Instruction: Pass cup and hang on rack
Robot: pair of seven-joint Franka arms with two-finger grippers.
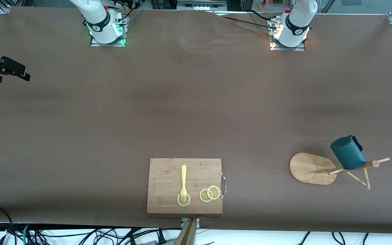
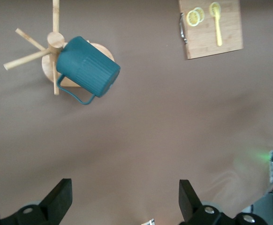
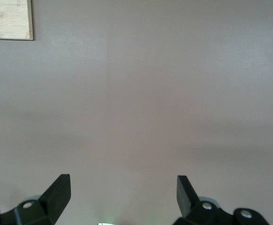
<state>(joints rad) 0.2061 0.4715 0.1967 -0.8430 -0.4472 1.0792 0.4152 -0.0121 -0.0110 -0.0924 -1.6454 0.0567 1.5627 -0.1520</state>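
Note:
The dark teal cup (image 1: pixel 348 152) hangs on a peg of the bamboo rack (image 1: pixel 310 168), which stands near the front camera toward the left arm's end of the table. Both also show in the left wrist view: the cup (image 2: pixel 87 70) tilted against the rack's post (image 2: pixel 56 40). My left gripper (image 2: pixel 125 201) is open and empty, high over bare table and well apart from the cup. My right gripper (image 3: pixel 124 197) is open and empty, high over bare table. My right gripper shows in the front view, at its left edge; the arms' bases do too.
A wooden cutting board (image 1: pixel 184 185) with a yellow fork (image 1: pixel 183 182) and lemon slices (image 1: pixel 209 194) lies at the table's near edge, mid-table. Its corner shows in the right wrist view (image 3: pixel 9 18). My right gripper (image 1: pixel 2 68) juts in at the right arm's end.

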